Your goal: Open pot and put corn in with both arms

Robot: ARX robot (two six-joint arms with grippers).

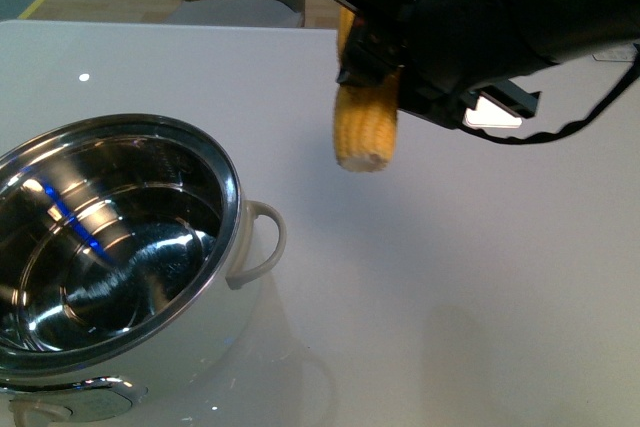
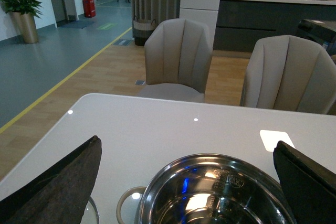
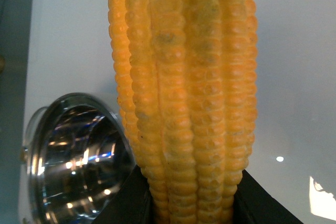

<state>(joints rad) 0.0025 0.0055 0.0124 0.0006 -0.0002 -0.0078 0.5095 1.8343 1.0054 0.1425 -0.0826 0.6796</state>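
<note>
The pot (image 1: 232, 197) stands open at the front left of the white table, its shiny steel inside empty and one cream loop handle (image 1: 268, 242) toward the middle. No lid is on it. My right gripper (image 1: 375, 42) is shut on the corn (image 1: 365, 127), which hangs upright above the table, to the right of the pot and beyond it. In the right wrist view the corn (image 3: 184, 93) fills the frame between my right gripper's (image 3: 194, 203) black fingers, with the pot (image 3: 37, 150) beside it. My left gripper (image 2: 187, 145) is open and empty, with the pot (image 2: 157, 182) between and below its fingers (image 2: 58, 182).
A curved glass edge (image 2: 92, 211) shows beside the pot's handle in the left wrist view. Two beige chairs (image 2: 178, 56) stand past the table's far edge (image 2: 157, 98). A black cable (image 1: 580, 117) hangs from the right arm. A bright white patch (image 2: 275, 139) lies on the table.
</note>
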